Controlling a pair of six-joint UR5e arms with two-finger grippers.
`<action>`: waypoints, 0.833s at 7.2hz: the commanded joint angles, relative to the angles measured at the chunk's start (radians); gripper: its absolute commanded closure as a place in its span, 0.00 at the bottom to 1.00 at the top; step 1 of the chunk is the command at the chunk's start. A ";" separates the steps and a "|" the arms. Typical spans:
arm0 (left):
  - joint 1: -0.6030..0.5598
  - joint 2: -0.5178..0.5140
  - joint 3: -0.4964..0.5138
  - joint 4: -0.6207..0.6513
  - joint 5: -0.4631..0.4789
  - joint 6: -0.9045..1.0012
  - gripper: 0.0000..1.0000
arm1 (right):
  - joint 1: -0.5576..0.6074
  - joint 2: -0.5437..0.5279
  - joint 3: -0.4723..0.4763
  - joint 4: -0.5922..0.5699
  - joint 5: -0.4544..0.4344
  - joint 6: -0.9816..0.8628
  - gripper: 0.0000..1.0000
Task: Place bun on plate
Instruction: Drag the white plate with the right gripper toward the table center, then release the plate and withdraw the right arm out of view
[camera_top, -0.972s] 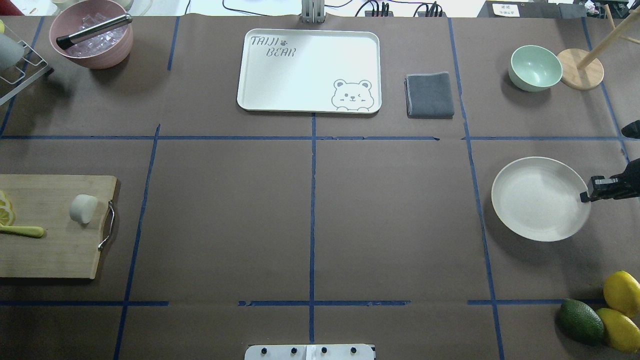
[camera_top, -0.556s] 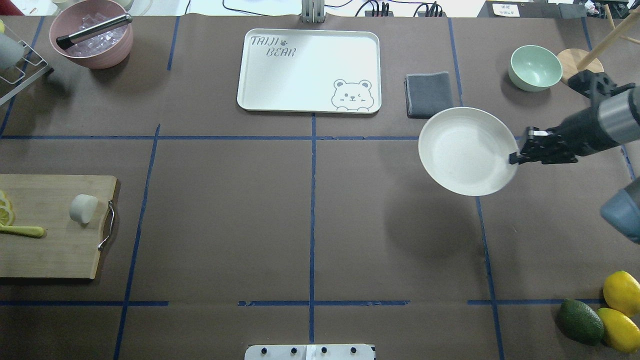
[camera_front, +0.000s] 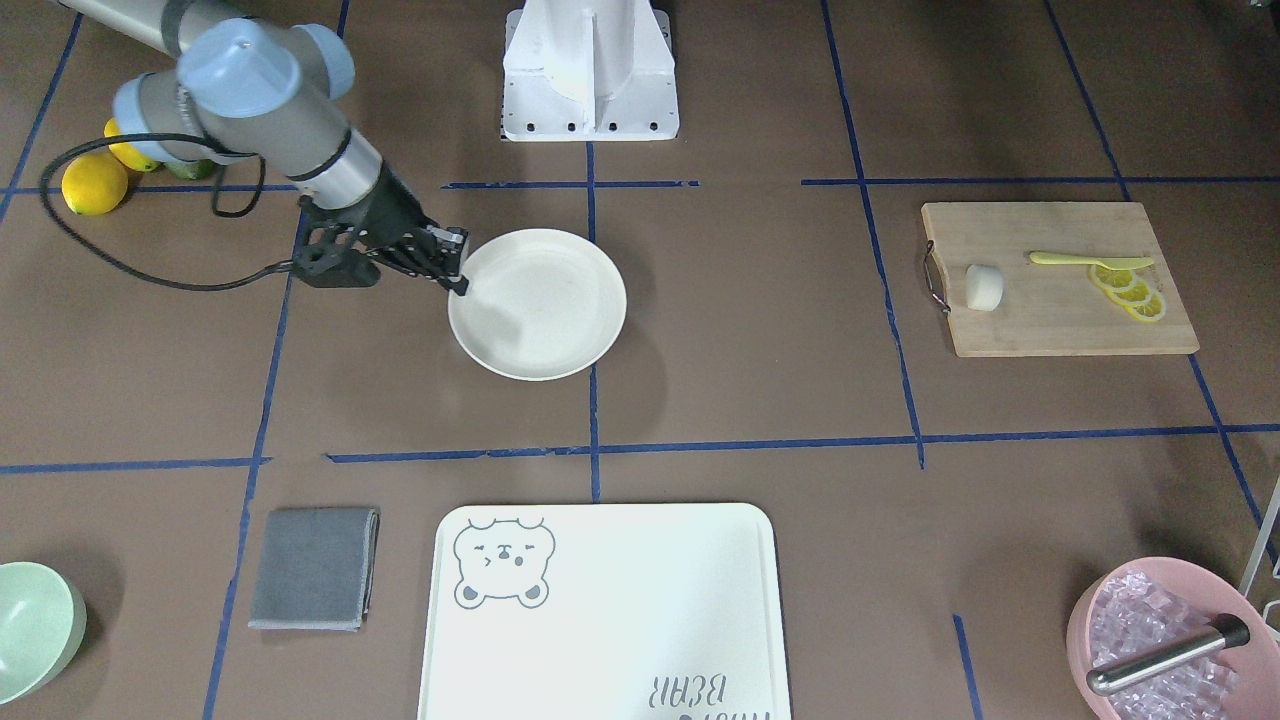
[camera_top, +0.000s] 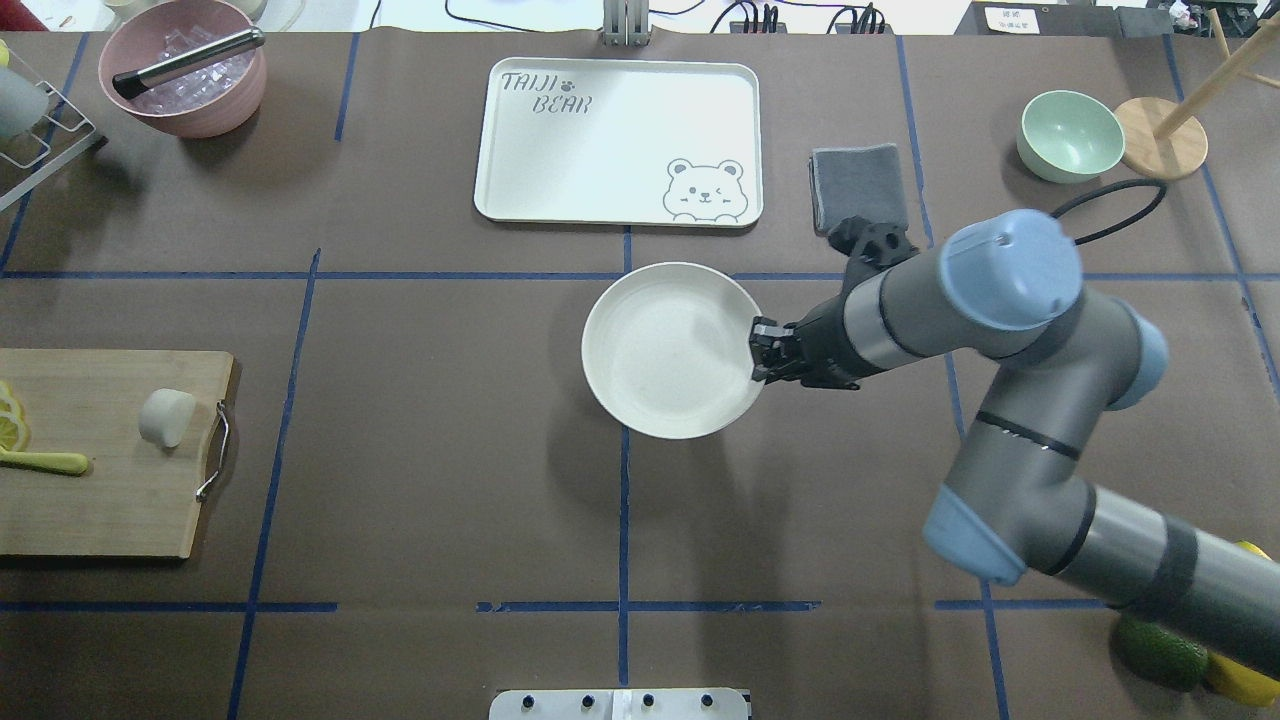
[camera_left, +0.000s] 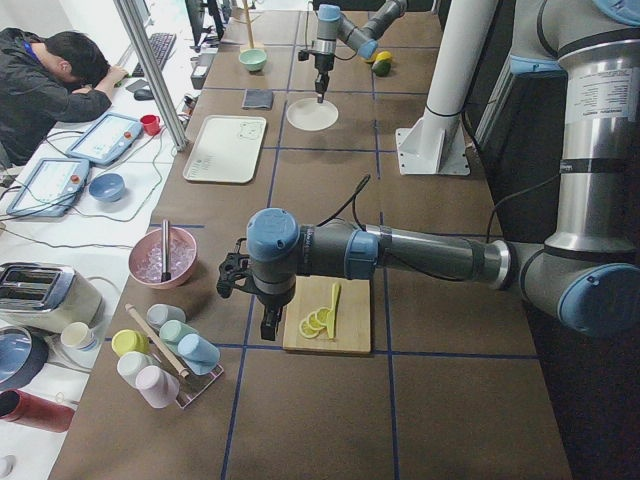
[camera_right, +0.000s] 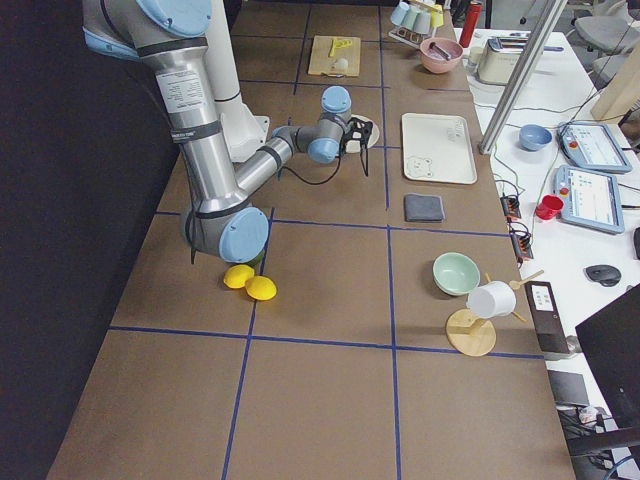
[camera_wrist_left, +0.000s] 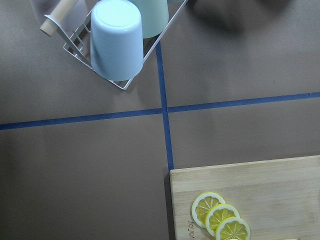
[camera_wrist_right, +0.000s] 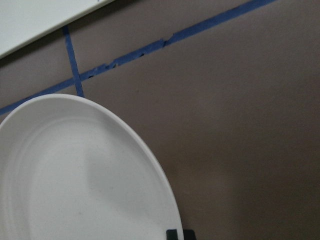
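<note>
The bun (camera_top: 167, 417), a small white lump, lies on the wooden cutting board (camera_top: 110, 490) at the table's left edge, seen also in the front view (camera_front: 983, 287). My right gripper (camera_top: 760, 358) is shut on the right rim of the round cream plate (camera_top: 660, 350) over the table's middle; its shadow falls offset on the table. In the front view, the same gripper (camera_front: 458, 268) pinches the plate (camera_front: 545, 310). My left gripper (camera_left: 270, 326) hangs over the board's outer end, showing only in the exterior left view, so I cannot tell its state.
The bear-printed tray (camera_top: 600, 150) and a grey cloth (camera_top: 858, 188) lie beyond the plate. A mint bowl (camera_top: 1068, 135) sits back right, a pink ice bowl (camera_top: 185, 75) back left. Lemon slices (camera_front: 1130, 290) share the board. A cup rack (camera_wrist_left: 117, 42) stands beside it.
My right arm has carried the plate from the table's right side leftward to the centre. The bun and board have not moved.
</note>
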 joint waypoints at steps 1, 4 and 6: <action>0.001 -0.002 0.003 0.000 0.000 0.000 0.00 | -0.086 0.062 -0.056 -0.067 -0.101 0.017 1.00; 0.001 -0.003 0.001 -0.001 0.000 0.001 0.00 | -0.097 0.056 -0.067 -0.069 -0.109 0.008 0.07; 0.001 -0.003 -0.003 -0.001 0.000 0.006 0.00 | -0.076 0.064 -0.056 -0.069 -0.099 0.011 0.00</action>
